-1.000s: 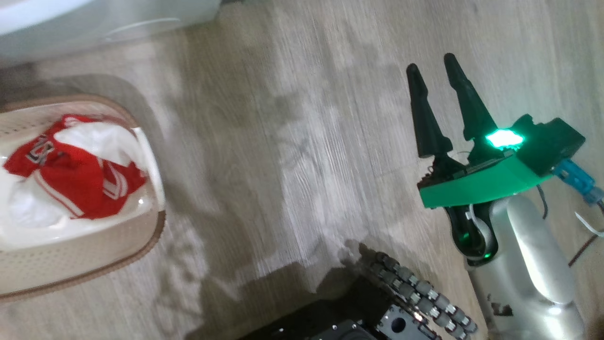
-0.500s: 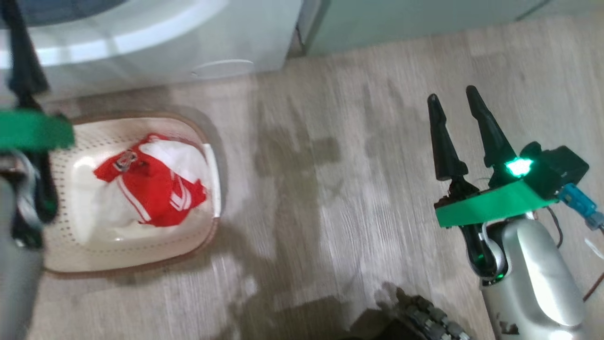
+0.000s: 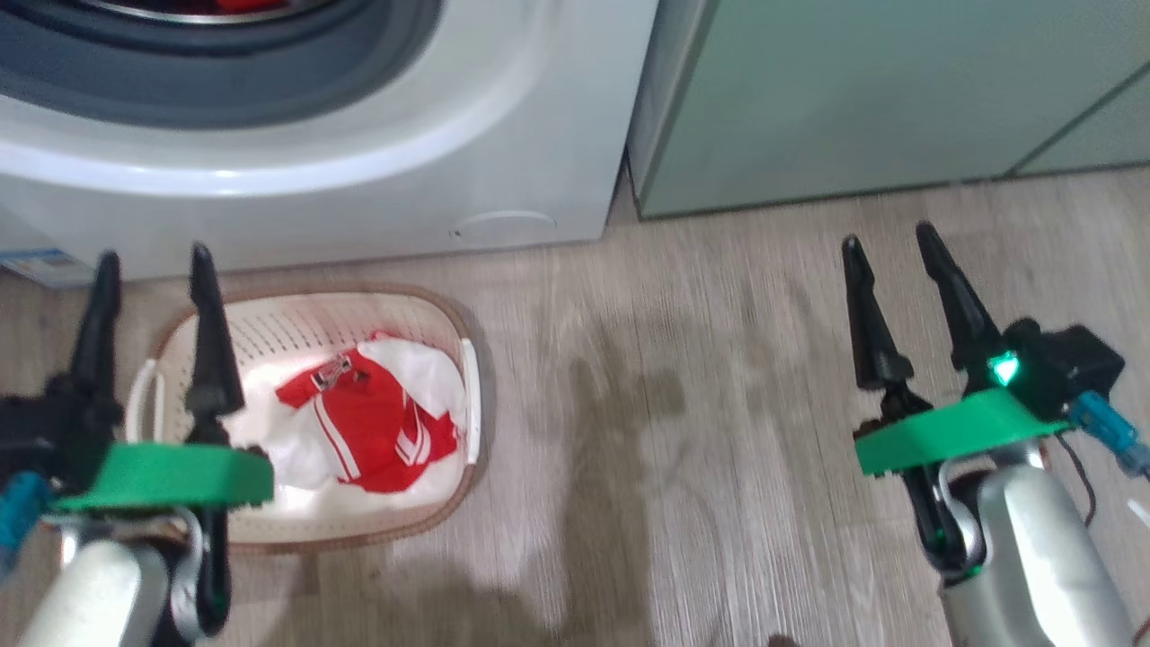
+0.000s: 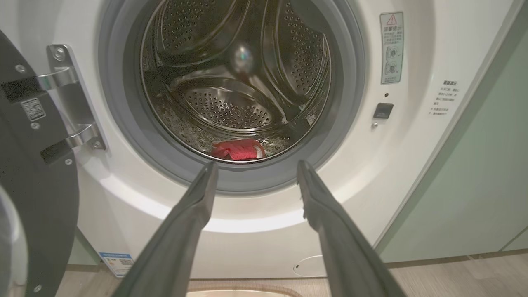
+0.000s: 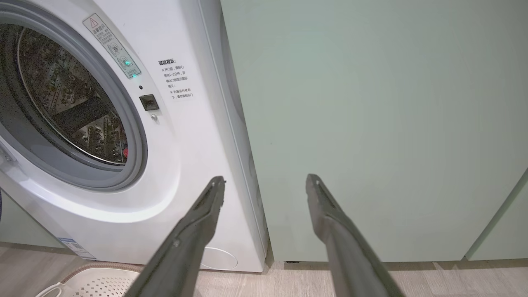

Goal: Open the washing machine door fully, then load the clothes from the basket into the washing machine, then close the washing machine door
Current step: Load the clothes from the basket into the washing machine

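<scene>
Both spread and empty: basket (image 3: 296, 323) of clothes (image 3: 377, 422) just right of my left gripper (image 3: 154, 253), I think, right gripper (image 3: 887, 234) well apart.

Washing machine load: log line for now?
door open | drum: one red garment | basket: clothes inside | left gripper open, empty | right gripper open, empty

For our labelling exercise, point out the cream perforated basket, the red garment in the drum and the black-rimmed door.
cream perforated plastic basket (image 3: 287, 328), head view, bare inner wall.
red fabric garment (image 4: 239, 149), left wrist view, its middle.
black-rimmed round door (image 4: 45, 198), left wrist view, dark rim.
</scene>
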Controlling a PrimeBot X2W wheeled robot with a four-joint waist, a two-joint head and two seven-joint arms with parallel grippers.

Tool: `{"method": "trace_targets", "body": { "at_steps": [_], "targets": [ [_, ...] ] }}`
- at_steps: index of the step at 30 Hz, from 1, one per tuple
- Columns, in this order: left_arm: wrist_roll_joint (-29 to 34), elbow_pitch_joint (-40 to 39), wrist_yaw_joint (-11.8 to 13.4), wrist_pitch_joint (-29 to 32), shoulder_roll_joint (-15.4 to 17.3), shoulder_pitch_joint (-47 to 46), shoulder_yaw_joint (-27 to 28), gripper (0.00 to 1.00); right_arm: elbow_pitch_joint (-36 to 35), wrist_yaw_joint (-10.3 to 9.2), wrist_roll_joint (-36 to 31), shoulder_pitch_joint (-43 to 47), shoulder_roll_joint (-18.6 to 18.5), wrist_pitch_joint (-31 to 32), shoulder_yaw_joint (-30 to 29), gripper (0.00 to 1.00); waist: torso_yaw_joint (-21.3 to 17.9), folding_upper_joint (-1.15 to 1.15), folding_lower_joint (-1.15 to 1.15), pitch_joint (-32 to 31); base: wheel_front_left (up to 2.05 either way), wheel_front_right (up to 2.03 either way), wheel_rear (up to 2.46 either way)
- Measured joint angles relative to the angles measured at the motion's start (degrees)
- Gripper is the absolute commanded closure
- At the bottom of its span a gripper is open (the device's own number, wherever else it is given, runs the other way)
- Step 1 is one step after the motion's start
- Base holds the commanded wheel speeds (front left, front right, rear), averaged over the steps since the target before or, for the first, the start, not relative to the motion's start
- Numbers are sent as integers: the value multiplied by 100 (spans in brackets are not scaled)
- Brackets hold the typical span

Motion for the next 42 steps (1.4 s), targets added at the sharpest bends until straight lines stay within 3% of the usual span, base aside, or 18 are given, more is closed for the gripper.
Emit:
{"method": "trace_targets", "body": {
  "at_steps": [10,20,42],
  "targets": [
    [229,172,-4,-16,-309,708,-179,0,-263,0,-107,833,1,452,-199,0,150,0,0,-987,0,0,0],
    [421,387,-253,-16,-471,1124,-375,0,-593,0,-181,1500,4,810,-358,0,240,0,0,-1707,0,0,0],
    [513,577,-402,-16,-580,1364,-469,0,-984,0,-220,1920,23,1045,-457,0,278,0,0,-2065,0,0,0]
  ]
}}
